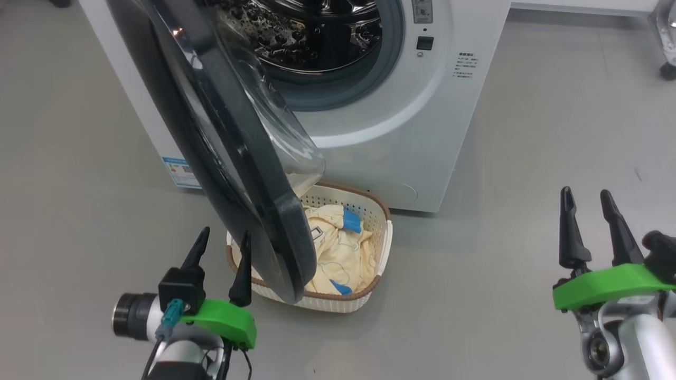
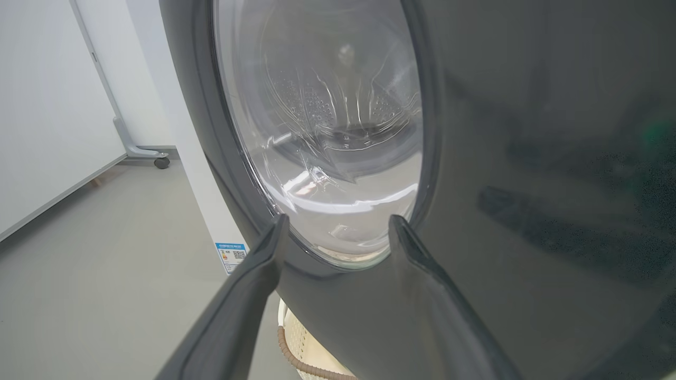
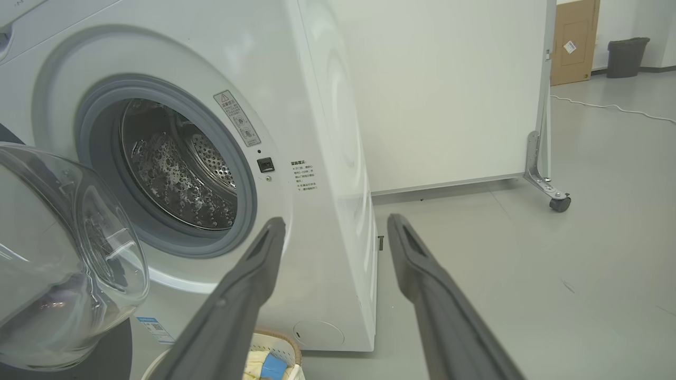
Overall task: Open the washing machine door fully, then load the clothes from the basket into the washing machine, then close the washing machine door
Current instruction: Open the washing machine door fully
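Head view: basket point(image 1: 384, 248), clothes point(image 1: 338, 248) partly behind washing machine door point(image 1: 253, 174); left pincer point(image 1: 225, 232), right pincer point(image 1: 585, 191) both apart.

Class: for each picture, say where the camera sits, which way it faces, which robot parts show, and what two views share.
Head view: on the head, looking down and forward at the washing machine, its open door and the basket; left gripper and right gripper show.
Left wrist view: on the left wrist, close to the door's outer face; its own fingers show.
Right wrist view: on the right wrist, facing the drum; its own fingers show.
Shared: all three see the door.
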Robot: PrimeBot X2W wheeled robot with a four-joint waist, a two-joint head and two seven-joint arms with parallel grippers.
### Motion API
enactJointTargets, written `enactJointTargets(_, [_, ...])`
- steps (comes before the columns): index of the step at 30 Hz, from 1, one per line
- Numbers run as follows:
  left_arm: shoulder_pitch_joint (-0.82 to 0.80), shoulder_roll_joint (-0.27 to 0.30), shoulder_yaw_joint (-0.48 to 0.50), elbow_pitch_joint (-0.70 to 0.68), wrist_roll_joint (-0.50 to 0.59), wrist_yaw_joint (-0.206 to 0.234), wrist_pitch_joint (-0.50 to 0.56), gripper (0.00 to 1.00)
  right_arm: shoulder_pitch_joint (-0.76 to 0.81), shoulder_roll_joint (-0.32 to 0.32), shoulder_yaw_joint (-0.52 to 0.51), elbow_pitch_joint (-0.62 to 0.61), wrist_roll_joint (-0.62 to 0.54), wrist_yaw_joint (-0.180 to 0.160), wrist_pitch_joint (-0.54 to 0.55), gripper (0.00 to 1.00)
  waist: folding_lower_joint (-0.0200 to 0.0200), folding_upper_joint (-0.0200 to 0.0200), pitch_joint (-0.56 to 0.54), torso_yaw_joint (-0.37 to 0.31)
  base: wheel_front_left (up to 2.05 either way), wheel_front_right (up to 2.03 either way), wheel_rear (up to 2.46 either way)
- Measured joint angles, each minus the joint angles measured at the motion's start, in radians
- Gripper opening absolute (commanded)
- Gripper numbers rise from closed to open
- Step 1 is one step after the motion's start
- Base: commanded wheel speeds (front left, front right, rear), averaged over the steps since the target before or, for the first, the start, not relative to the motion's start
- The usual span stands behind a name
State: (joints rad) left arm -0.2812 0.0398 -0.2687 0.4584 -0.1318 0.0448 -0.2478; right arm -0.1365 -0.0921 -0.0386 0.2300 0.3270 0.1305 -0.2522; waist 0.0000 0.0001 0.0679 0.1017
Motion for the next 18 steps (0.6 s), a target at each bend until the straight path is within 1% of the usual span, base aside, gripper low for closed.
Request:
enactJointTargets(6, [0.013,0.002,0.005,0.001,0.000,-0.001,0.000,1.00,0.099,0.036,-0.042,-0.067,-0.059,0.000,0.006,1.00,0.0000,0.0000,-0.024,-0.010,0.00,0.00,0.00])
enactJointTargets(9, [0.034,0.002,0.006,0.002,0.000,-0.001,0.000,1.00,0.169,0.043,-0.053,-0.102,-0.110,0.000,0.021,1.00,0.0000,0.0000,-0.035,-0.014,0.00,0.00,0.00])
enactJointTargets(11, [0.038,0.003,0.006,0.003,0.000,-0.001,0.000,1.00,0.198,0.047,-0.054,-0.119,-0.119,0.000,0.034,1.00,0.0000,0.0000,-0.039,-0.017,0.00,0.00,0.00])
enactJointTargets(18, [0.041,0.004,0.008,0.003,0.001,-0.001,0.000,1.00,0.252,0.052,-0.063,-0.147,-0.169,0.000,0.053,1.00,0.0000,0.0000,-0.045,-0.023,0.00,0.00,0.00])
